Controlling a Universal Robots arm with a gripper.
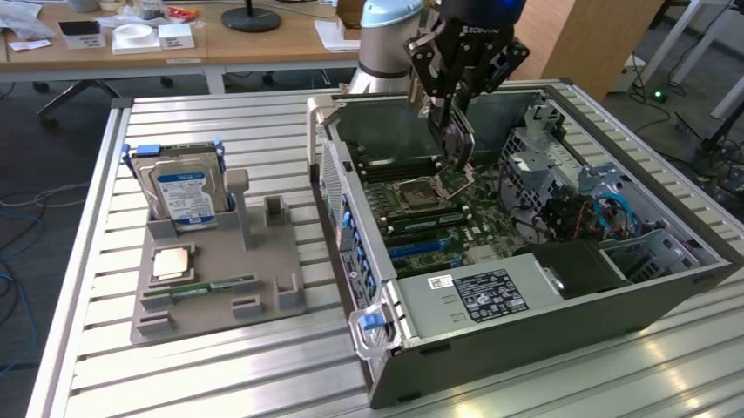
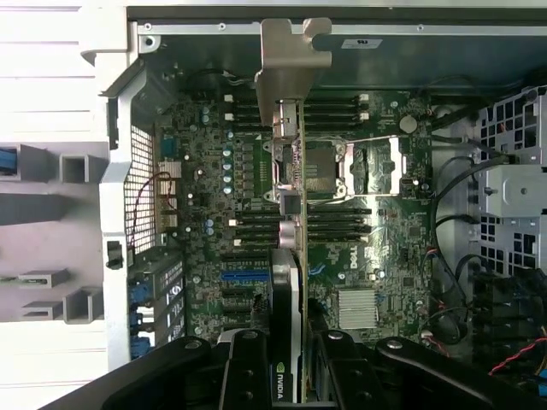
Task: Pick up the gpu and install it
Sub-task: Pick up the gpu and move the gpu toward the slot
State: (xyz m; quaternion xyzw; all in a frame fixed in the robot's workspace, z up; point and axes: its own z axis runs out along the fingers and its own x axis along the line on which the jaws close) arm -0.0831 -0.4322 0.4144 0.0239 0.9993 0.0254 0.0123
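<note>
Right now I have the gripper (image 2: 291, 380) clamped on the gpu (image 2: 287, 282), held edge-down over the motherboard (image 2: 385, 256), mid-case (image 1: 489, 340).

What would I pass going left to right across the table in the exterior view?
Hard drive → side wall of the open computer case → graphics card held in the gripper → blue cables.
</note>
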